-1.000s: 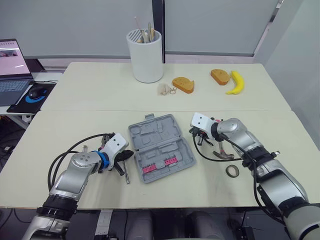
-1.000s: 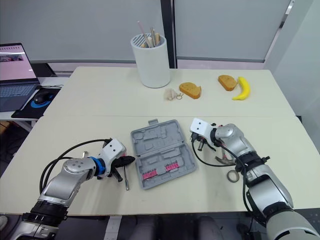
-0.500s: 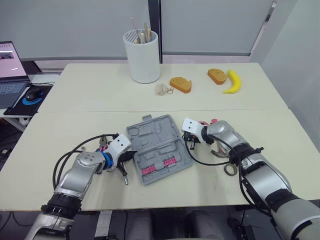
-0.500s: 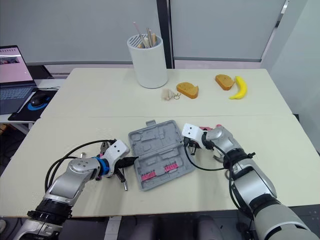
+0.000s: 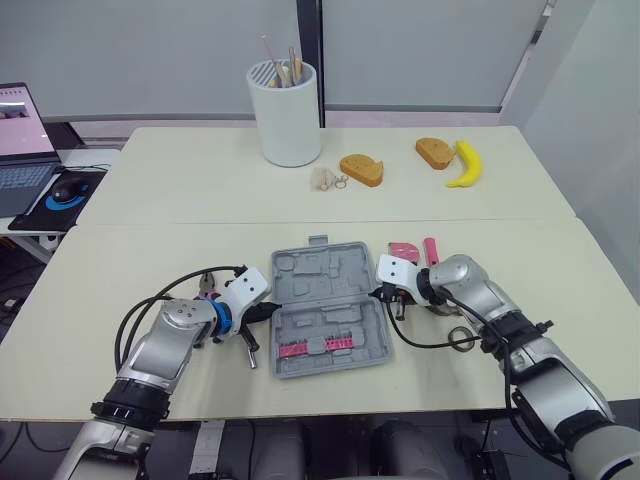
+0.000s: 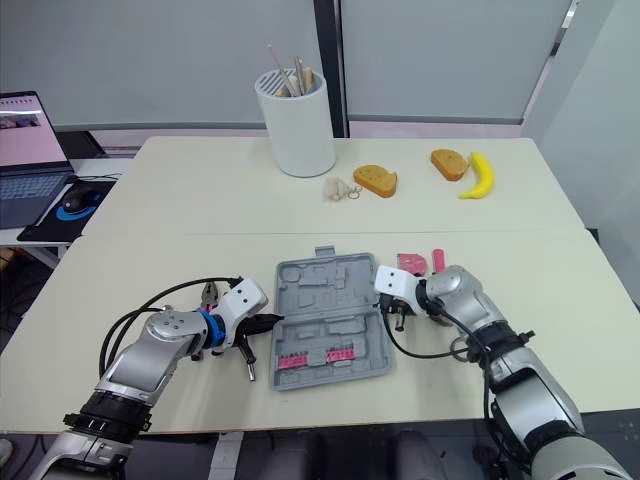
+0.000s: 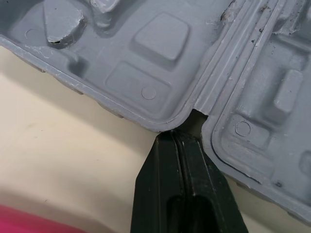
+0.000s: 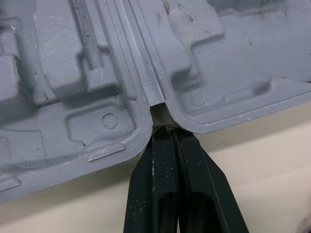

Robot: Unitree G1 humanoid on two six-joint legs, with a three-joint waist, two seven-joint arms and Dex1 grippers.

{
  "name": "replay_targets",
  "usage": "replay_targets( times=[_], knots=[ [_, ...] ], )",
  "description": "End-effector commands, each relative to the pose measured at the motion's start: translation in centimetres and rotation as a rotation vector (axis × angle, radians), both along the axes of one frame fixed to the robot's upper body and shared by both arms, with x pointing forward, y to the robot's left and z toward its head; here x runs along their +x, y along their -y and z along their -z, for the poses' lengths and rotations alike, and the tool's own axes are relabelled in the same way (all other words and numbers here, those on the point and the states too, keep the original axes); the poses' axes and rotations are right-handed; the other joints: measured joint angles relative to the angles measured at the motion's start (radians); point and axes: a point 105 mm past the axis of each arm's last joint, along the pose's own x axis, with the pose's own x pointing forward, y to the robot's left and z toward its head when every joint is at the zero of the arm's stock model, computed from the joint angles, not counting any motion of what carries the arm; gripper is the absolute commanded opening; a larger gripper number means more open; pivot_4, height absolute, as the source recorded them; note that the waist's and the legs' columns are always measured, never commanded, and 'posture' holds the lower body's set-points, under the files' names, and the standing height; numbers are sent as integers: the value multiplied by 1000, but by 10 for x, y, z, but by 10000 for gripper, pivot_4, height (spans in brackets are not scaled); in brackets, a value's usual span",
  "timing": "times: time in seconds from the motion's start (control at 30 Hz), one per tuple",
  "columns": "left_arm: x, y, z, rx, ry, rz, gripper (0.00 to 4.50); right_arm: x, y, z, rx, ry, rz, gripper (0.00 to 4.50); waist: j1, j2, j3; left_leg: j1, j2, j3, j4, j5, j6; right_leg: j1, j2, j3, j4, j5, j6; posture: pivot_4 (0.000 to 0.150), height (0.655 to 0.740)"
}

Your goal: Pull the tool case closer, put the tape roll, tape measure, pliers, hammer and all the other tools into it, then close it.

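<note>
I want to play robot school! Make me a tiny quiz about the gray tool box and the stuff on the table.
1. True or false: the tool case is closed.
2. Which fruit lies on the table? A apple, B banana, C orange.
3. Fill in: the left gripper and the right gripper, at the case's hinge ends, both have their fingers ____ (open or shut).
Key: 1 false; 2 B; 3 shut.
</note>
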Motion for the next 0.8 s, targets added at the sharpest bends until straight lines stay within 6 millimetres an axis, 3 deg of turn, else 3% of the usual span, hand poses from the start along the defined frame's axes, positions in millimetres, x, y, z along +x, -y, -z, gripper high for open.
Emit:
replay_targets(
  times=[0.03, 0.27, 0.8],
  knots=[
    [-6, 26, -4, -21, 7, 122, 0, -10, -6, -16, 77, 25, 13, 72, 1, 0, 0, 0, 0, 0, 0, 0, 0, 0, 0, 0, 0, 0, 0, 1500, 7400],
    [-19, 27, 3, -4, -35, 175, 0, -36, 3, -11, 95, -6, 95, 72, 0, 0, 0, 0, 0, 0, 0, 0, 0, 0, 0, 1, 0, 0, 0, 1500, 7400],
    [-43, 36, 13, 3, -105, 259, 0, -67, 23, 0, 37, -67, 126, 72, 0, 0, 0, 0, 0, 0, 0, 0, 0, 1, 0, 1, -1, 0, 0, 1500, 7400]
  ],
)
